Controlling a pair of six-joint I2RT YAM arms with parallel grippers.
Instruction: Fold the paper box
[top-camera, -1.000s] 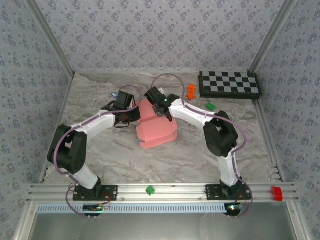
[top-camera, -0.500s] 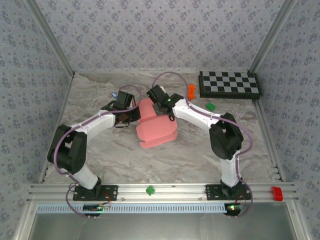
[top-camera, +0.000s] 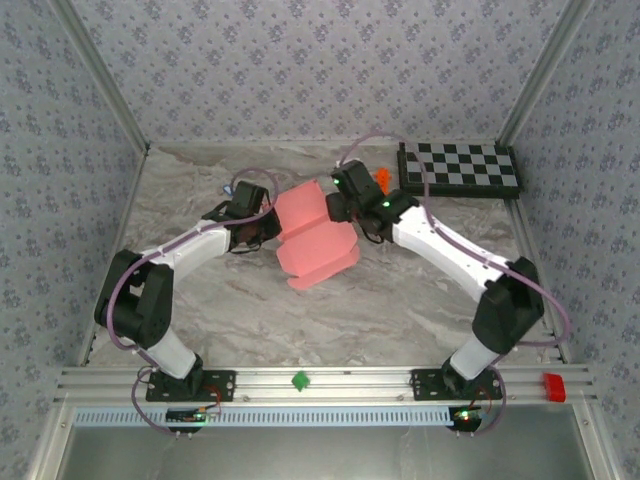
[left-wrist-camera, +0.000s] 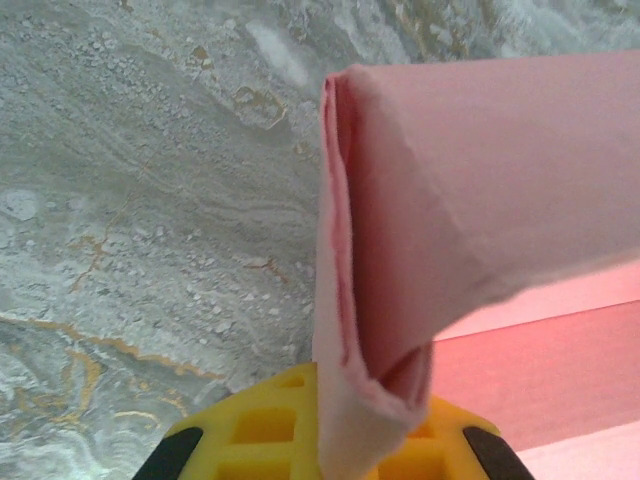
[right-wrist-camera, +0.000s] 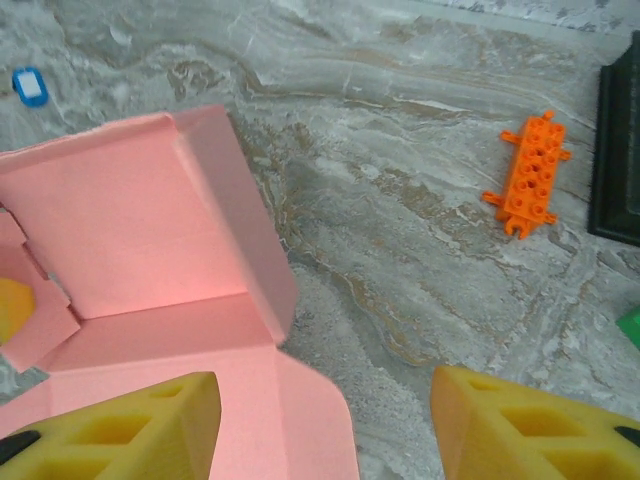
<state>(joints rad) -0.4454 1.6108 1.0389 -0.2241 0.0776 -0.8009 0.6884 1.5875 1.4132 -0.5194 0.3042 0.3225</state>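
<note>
The pink paper box (top-camera: 315, 240) lies half-folded in the middle of the table, one panel standing up at its far side. My left gripper (top-camera: 266, 228) is shut on the box's left edge. In the left wrist view a doubled pink flap (left-wrist-camera: 380, 250) is pinched in that gripper (left-wrist-camera: 370, 445), whose yellow fingers (left-wrist-camera: 255, 425) show on either side. My right gripper (top-camera: 334, 206) hovers open just off the box's far right corner. In the right wrist view the right gripper (right-wrist-camera: 325, 440) holds nothing, with the box (right-wrist-camera: 130, 220) lying to its left.
An orange toy brick (right-wrist-camera: 530, 175) lies on the marble right of the box, just left of a checkerboard (top-camera: 460, 168). A small blue object (right-wrist-camera: 30, 85) sits at the far left. A green brick (top-camera: 299, 380) and a red block (top-camera: 553, 386) rest on the front rail.
My right gripper has opened, let go of the box and drawn back to the right, its elbow swinging outward. The box has shifted slightly right. My left gripper has stayed shut on it.
</note>
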